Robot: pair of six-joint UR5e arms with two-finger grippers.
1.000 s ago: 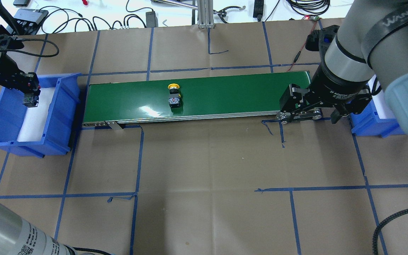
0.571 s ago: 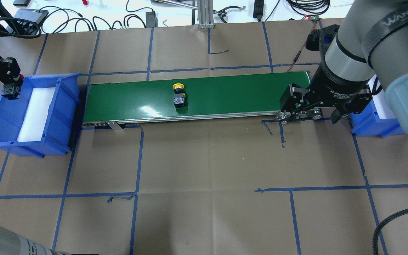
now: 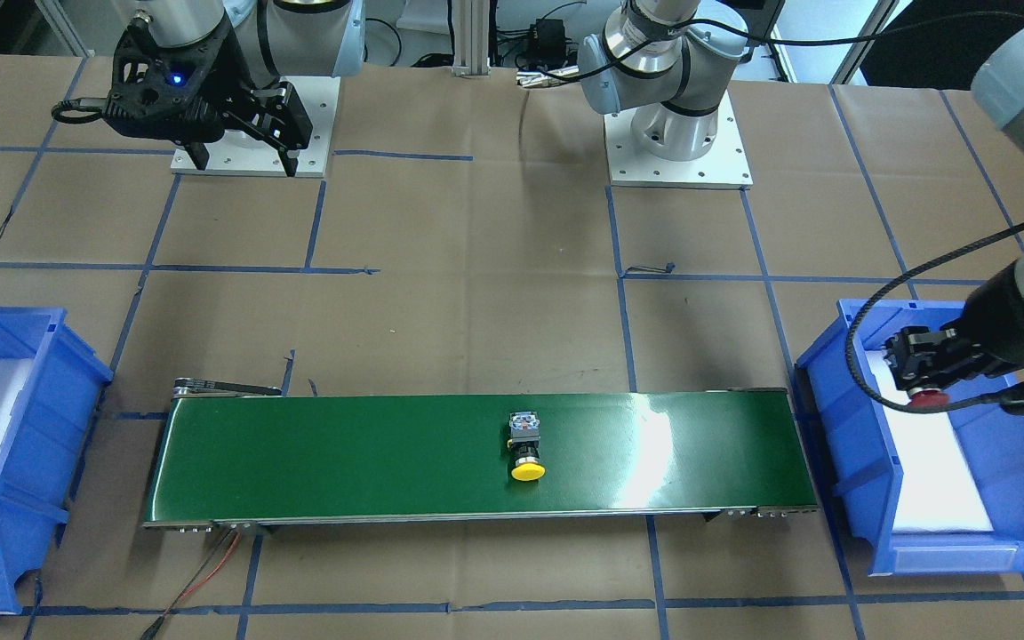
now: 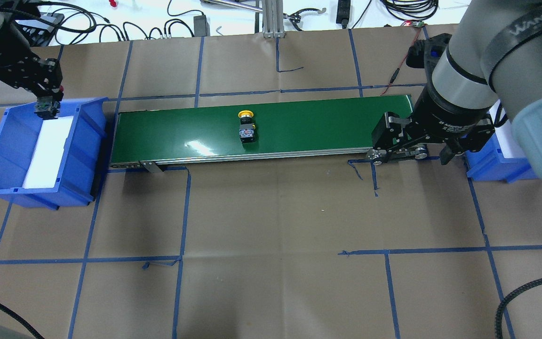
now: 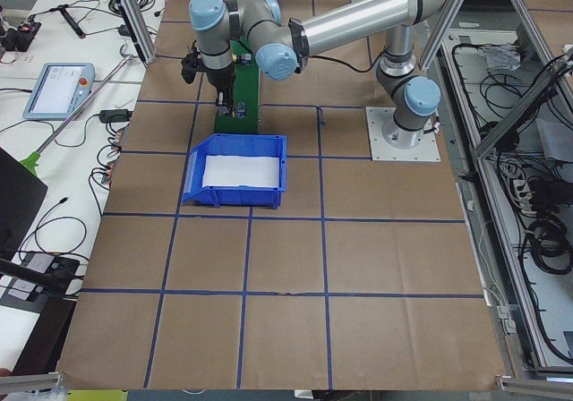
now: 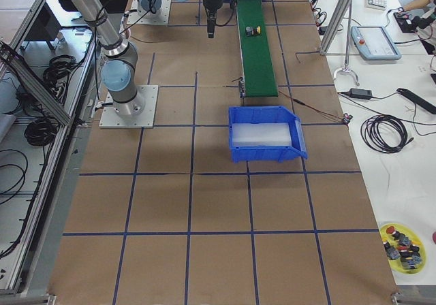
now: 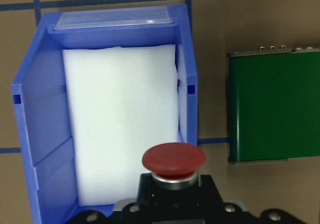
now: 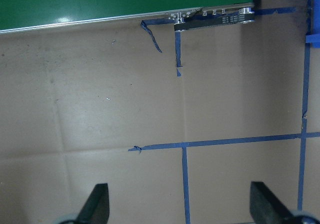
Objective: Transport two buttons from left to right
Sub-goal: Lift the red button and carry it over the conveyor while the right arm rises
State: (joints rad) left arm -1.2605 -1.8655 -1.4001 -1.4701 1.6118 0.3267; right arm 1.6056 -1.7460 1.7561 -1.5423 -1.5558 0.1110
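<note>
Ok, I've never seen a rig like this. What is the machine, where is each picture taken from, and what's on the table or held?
Two robot arms with two-finger grippers stand at a table. One camera looks down from behind the robot, one faces it, two look from the table's ends, one sits on each wrist. A green conveyor belt, a yellow button on it, lies between the blue left bin and right bin. The left gripper holds a red button over the left bin; the right gripper is open.

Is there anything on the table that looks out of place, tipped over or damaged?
The yellow button lies tipped on its side on the green belt, cap pointing away from the robot. Blue tape by the belt's right end is torn and peeling.
</note>
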